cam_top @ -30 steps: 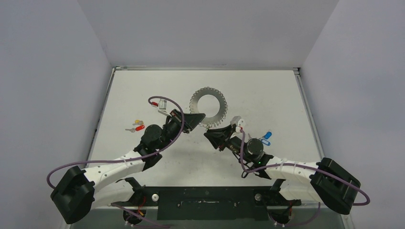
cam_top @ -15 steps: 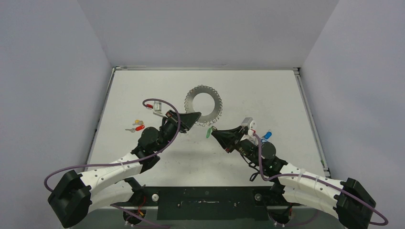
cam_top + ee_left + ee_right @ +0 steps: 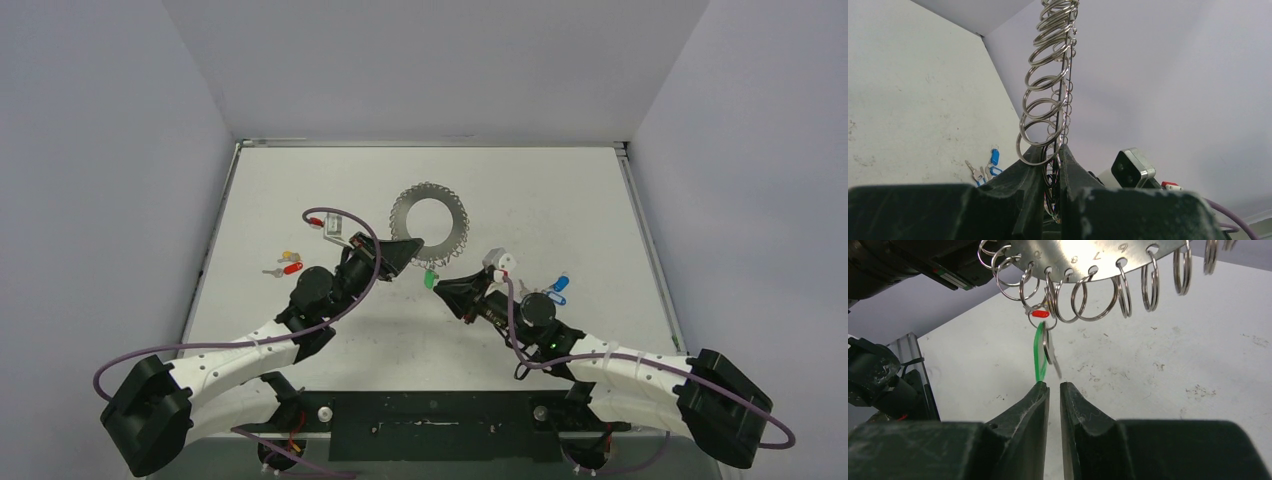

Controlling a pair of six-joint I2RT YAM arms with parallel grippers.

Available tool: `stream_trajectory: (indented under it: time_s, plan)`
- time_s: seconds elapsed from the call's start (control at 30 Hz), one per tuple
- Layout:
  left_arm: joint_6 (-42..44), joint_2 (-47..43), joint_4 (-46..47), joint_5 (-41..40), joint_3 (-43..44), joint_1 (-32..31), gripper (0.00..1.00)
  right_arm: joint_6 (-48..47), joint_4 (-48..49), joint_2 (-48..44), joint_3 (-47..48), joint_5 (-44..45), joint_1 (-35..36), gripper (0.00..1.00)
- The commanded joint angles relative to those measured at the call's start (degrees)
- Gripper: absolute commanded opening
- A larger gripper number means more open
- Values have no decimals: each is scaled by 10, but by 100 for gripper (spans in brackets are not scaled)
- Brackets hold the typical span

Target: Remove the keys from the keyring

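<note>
1. The table (image 3: 560, 190) has a flat white top, scuffed and flecked with small dark marks. A thin metal rim runs along its far edge and both sides.
2. On its left part, near the left rim, a yellow-tagged key (image 3: 290, 256) and a red-tagged key (image 3: 293, 268) lie close together. A silver blade shows just left of the red tag.
3. On its right part lie the blue-tagged keys (image 3: 559, 289). The left wrist view shows two blue tags side by side with a silver blade beside them.
4. The two groups lie well apart, on opposite sides of the middle.
5. A black plate (image 3: 430, 425) runs along the near edge.
</note>
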Motion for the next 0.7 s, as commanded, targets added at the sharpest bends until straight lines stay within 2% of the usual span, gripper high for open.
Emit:
stream_trajectory:
  time_s: [0.0,0.13,0.23,0.4,0.67]
  plan:
    - [7,-2,69,6,25,-3,0,-14,81,25,7,16,6,18]
    - [5,2,71,5,28,-4,0,-20,100,34,8,19,8,26]
    - [3,3,71,0,28,-4,0,-27,103,33,8,22,9,42]
    - [0,6,72,-4,31,-5,0,-38,102,33,12,24,12,60]
    - [-11,12,82,-9,33,-10,0,-48,131,53,22,35,14,63]
